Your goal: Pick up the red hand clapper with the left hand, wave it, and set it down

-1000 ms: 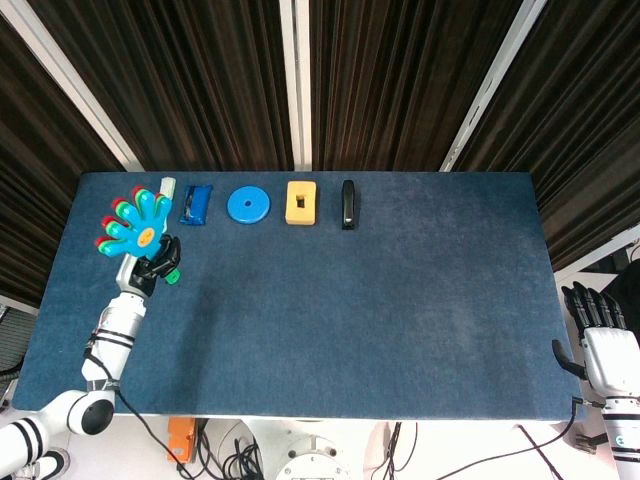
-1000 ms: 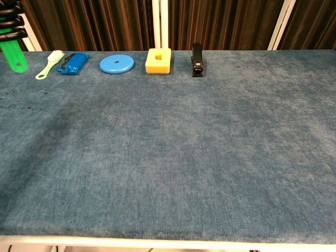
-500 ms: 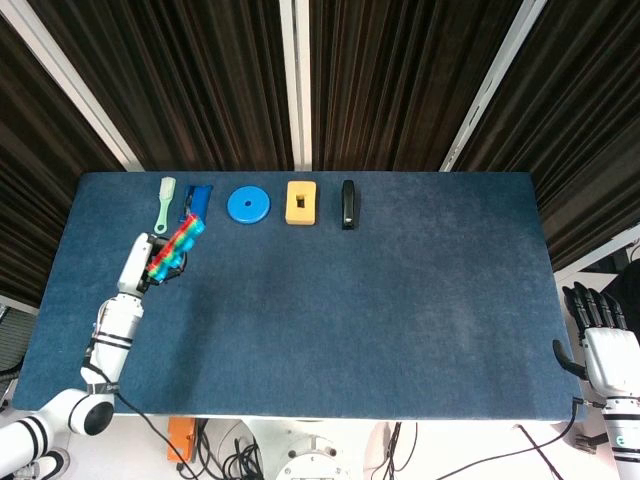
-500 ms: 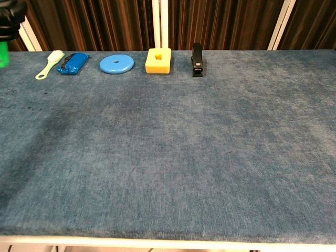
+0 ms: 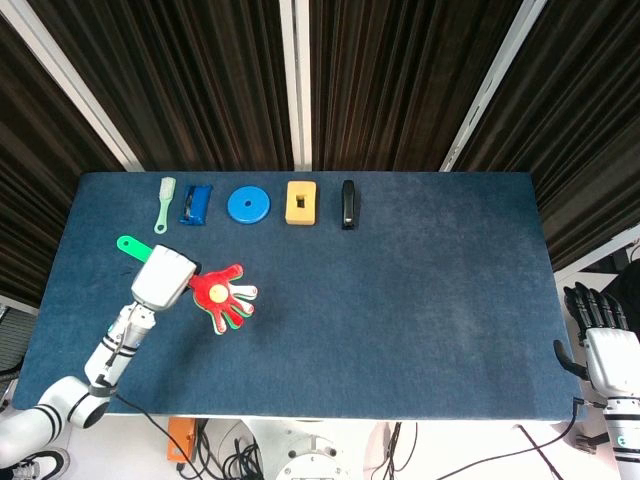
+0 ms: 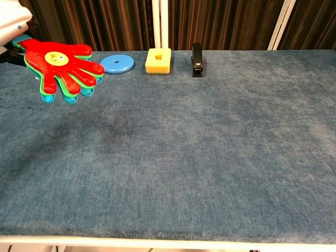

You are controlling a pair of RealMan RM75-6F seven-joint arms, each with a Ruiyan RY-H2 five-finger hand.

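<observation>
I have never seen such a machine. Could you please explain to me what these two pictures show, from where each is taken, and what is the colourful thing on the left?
This is a two-armed robot with human-like hands, sitting at a table covered in blue cloth. One picture looks down from a camera on its head; the other looks forward from its chest, low over the table.

The colourful thing is a red hand clapper, a toy of stacked plastic palms on a green handle. The left hand holds it above the table. The right hand hangs off the table's right edge, holding nothing.

Along the far edge lie a pale green brush, a blue packet, a blue disc, a yellow block and a black stapler.
</observation>
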